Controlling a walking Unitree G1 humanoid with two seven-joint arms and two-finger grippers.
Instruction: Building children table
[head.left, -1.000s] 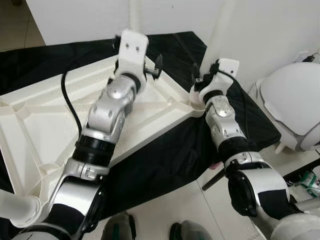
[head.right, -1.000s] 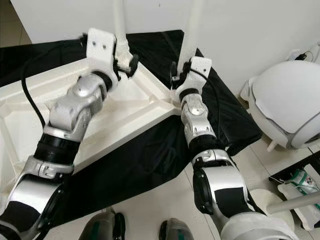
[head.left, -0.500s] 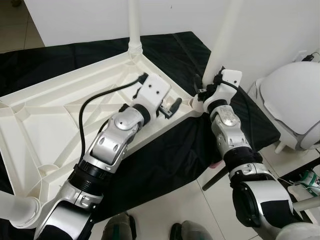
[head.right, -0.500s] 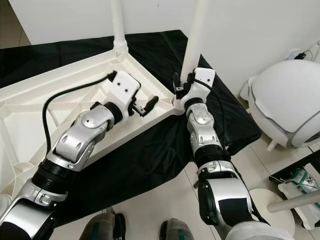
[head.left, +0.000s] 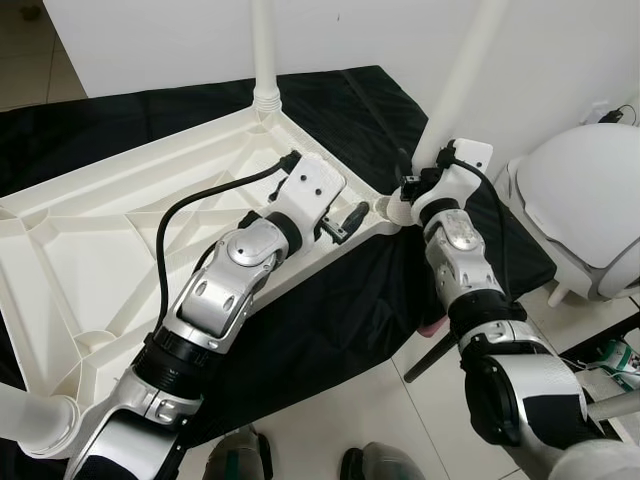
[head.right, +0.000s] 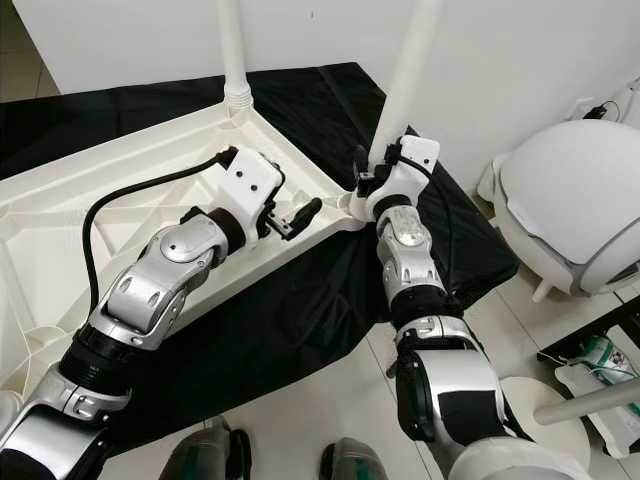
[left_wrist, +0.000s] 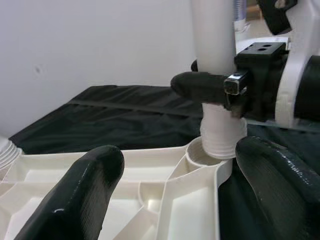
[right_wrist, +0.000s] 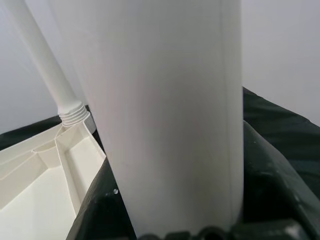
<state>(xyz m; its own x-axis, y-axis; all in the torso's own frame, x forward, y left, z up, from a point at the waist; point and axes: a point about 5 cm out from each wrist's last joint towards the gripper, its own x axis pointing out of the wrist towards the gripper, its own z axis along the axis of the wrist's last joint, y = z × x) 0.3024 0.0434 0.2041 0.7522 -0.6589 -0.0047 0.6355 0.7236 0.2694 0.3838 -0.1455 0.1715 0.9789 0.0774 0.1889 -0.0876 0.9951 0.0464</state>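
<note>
Black cloth (head.left: 340, 100) covers a table beneath an upturned white tabletop (head.left: 110, 250), its corner socket at three o'clock. Right gripper (head.right: 375, 178) clamps a white table leg (head.left: 462, 75) whose threaded end sits just above that socket. Left gripper (head.left: 340, 218), fingers spread apart and empty, hovers over the tabletop's rim beside it. Another leg (head.left: 264, 50) stands at twelve o'clock.

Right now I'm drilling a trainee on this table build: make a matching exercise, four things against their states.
Things:
1. left claw
2. right claw
3. far leg
4. tabletop

States:
A. upside down on the black cloth
B. shut on the near leg
C. open over the tabletop's edge
D. upright in its corner socket

Pairs: 1-C, 2-B, 3-D, 4-A
</note>
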